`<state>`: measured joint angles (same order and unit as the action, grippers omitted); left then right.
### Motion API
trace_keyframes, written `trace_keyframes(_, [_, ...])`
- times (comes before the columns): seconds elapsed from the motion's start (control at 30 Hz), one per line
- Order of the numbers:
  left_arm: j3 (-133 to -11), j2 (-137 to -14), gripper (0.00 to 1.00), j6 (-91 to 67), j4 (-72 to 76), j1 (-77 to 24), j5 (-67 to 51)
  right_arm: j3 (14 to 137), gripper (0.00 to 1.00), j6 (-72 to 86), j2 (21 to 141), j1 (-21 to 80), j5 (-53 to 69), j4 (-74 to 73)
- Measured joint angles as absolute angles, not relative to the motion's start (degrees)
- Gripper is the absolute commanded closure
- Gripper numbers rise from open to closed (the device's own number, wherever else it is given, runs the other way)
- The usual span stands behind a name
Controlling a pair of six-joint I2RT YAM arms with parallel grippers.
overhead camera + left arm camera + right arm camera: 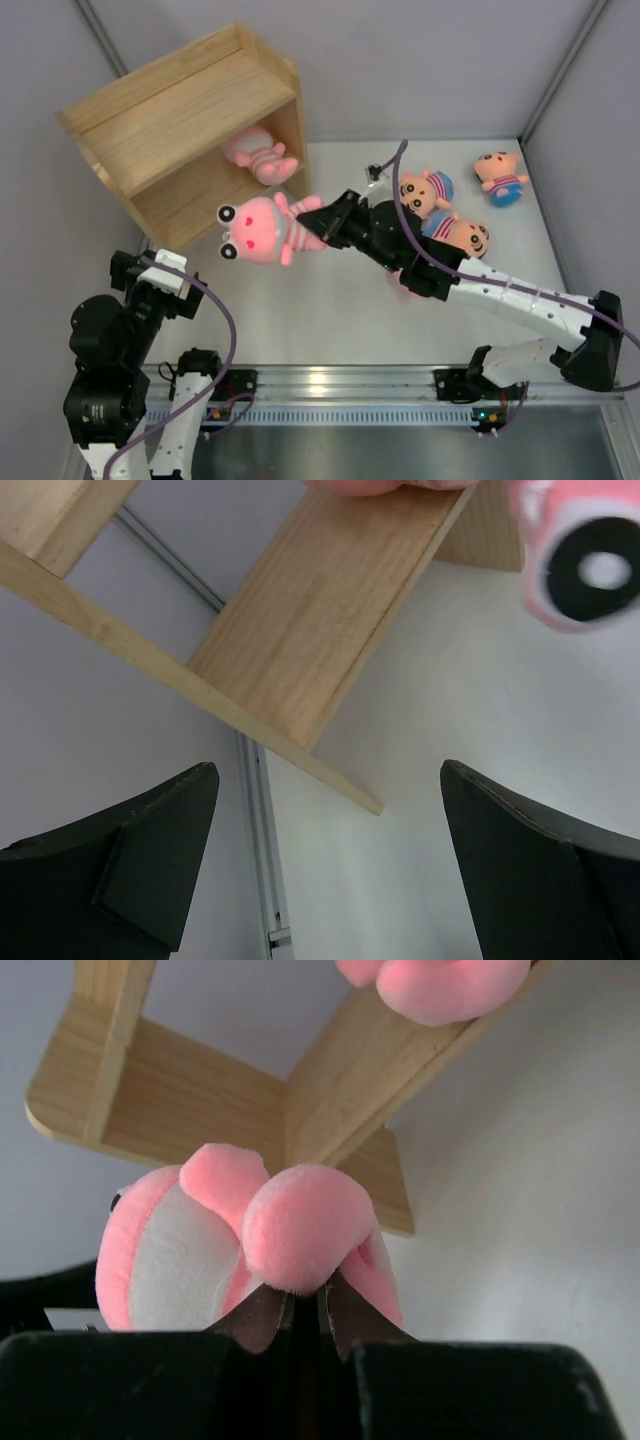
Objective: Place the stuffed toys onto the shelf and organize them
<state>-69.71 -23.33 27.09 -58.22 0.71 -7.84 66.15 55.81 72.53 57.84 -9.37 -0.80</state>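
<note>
My right gripper (312, 222) is shut on a leg of a pink striped stuffed toy (258, 228), which hangs just in front of the wooden shelf (170, 110). In the right wrist view the fingers pinch the pink leg (300, 1225) at the gripper (307, 1305). A second pink toy (258, 152) lies on the shelf's lower tier, and shows again as the pink toy (440, 980) at the top of the right wrist view. Three peach-headed dolls (425, 190), (462, 236), (500, 176) lie on the table at the right. My left gripper (330, 770) stands open and holds nothing, near the shelf's left corner.
Grey walls close the table at the back and on both sides. A metal rail (330, 385) runs along the near edge by the arm bases. The shelf (320, 610) and the held toy's eye (585, 565) show in the left wrist view.
</note>
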Motion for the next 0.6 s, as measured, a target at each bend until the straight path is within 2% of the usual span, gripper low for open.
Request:
trace_keyframes(0.1, [-70.7,-23.0,0.01,27.1,-58.2,0.7,-7.8,69.0,1.00,61.5,76.1,64.1,-23.6,1.5])
trace_keyframes(0.23, [-70.7,-23.0,0.01,27.1,-58.3,0.7,-7.4,77.3,1.00,67.5,87.2,68.2,-36.1,2.0])
trace_keyframes(0.6, [-69.6,-27.8,0.01,30.2,-56.1,0.7,-8.6,95.6,1.00,80.1,109.6,69.0,-45.8,0.8])
